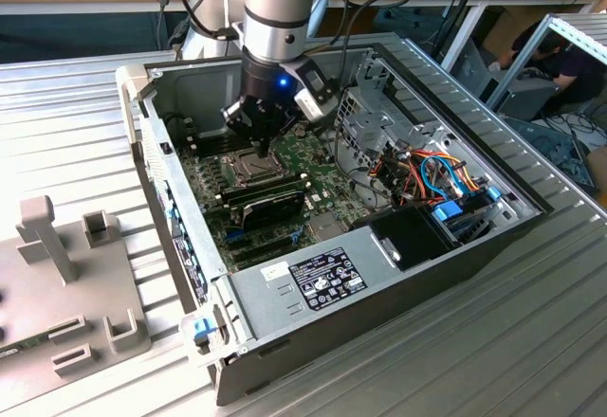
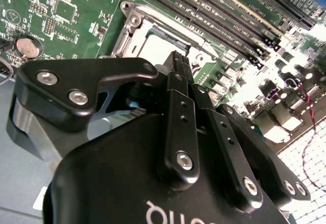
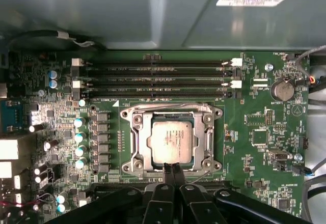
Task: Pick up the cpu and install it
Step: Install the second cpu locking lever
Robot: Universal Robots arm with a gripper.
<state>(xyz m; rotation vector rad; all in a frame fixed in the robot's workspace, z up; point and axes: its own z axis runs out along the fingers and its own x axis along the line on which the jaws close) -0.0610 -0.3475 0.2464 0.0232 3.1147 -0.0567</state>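
Note:
The cpu (image 3: 171,141) is a small square chip with a dull silvery top. It lies flat in the socket on the green motherboard (image 3: 254,132), ringed by the shiny metal socket frame (image 3: 136,142). My gripper (image 3: 171,170) hangs just above one edge of that frame, its two black fingers pressed together with nothing between them. The second wrist view has the shut fingertips (image 2: 178,61) in front of the socket frame (image 2: 133,25). In the exterior view my gripper (image 1: 260,142) is inside the open computer case (image 1: 398,284), right over the socket (image 1: 242,163).
Several black memory slots (image 3: 153,79) run along one side of the socket, and a row of capacitors (image 3: 79,137) stands along another. In the exterior view the case holds a power supply (image 1: 313,280), a drive cage (image 1: 379,123) and coloured cables (image 1: 432,175). A grey fixture (image 1: 57,284) stands at the exterior view's left.

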